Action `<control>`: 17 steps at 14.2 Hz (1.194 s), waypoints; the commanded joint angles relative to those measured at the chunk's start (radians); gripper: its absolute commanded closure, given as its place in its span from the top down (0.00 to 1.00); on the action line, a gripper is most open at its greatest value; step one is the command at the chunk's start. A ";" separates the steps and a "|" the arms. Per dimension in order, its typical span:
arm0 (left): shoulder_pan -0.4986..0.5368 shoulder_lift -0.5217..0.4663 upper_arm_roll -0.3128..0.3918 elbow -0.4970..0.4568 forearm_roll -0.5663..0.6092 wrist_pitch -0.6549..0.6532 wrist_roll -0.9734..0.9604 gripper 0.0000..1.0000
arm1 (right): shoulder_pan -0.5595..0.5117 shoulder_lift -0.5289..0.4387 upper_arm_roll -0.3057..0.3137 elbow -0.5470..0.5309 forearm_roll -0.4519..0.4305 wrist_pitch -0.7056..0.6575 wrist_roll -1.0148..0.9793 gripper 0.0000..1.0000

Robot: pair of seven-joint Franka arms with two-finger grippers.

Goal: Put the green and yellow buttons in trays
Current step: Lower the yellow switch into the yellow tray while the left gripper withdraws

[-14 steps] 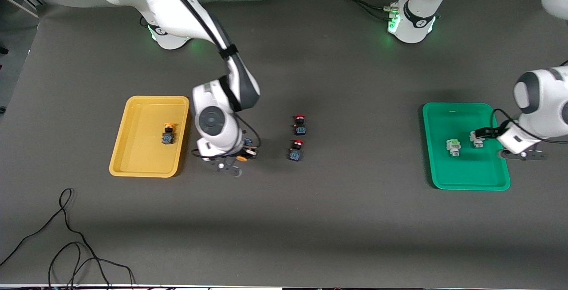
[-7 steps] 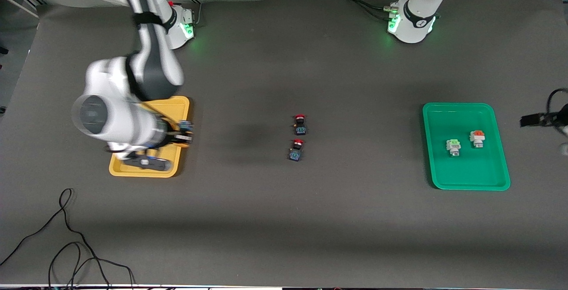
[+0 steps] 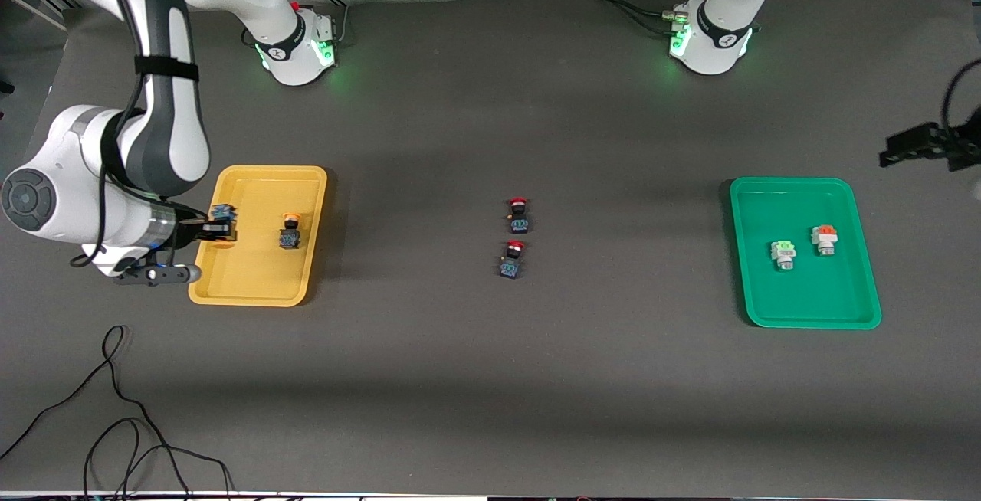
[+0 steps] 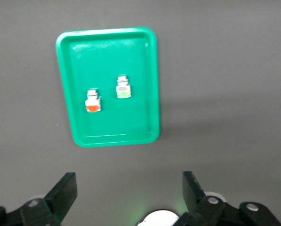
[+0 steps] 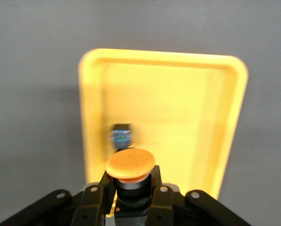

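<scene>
A yellow-orange round-capped push-button on a dark body (image 5: pixel 130 176) is being gripped between the closed fingers of the right end effector (image 3: pixel 217 227), which is being held over the edge of the shallow yellow plastic tray (image 3: pixel 253 290) at the right arm's end of the dark grey surface (image 3: pixel 490 378). A second yellow-orange-capped dark button (image 3: pixel 290 230) is lying inside that yellow tray, apart from the held one. At the left arm's end of the surface, the shallow green plastic tray with rounded corners (image 3: pixel 812 317) is being occupied by two light grey buttons, one with a green cap (image 3: pixel 782 253) and one with an orange cap (image 3: pixel 824 239), set just beside each other without touching. The left end effector (image 4: pixel 126 193) is being held with its fingers spread wide and empty, up in the air just off the green tray. Two red-capped dark-bodied buttons (image 3: pixel 518 215) (image 3: pixel 511 259) are resting on the surface between the two trays, one nearer the front camera than the other.
</scene>
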 commanded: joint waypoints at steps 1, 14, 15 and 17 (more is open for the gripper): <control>-0.270 -0.026 0.196 -0.010 -0.014 -0.006 -0.066 1.00 | 0.016 -0.047 -0.012 -0.188 -0.017 0.219 -0.092 0.00; -0.462 -0.016 0.318 0.027 -0.015 -0.009 -0.138 1.00 | 0.007 0.116 0.067 -0.357 0.381 0.539 -0.404 0.00; -0.462 -0.016 0.318 0.027 -0.014 -0.011 -0.137 1.00 | 0.007 0.143 0.068 -0.357 0.435 0.539 -0.453 0.00; -0.462 -0.016 0.318 0.027 -0.009 -0.011 -0.138 1.00 | 0.010 0.175 0.068 -0.356 0.478 0.539 -0.489 0.00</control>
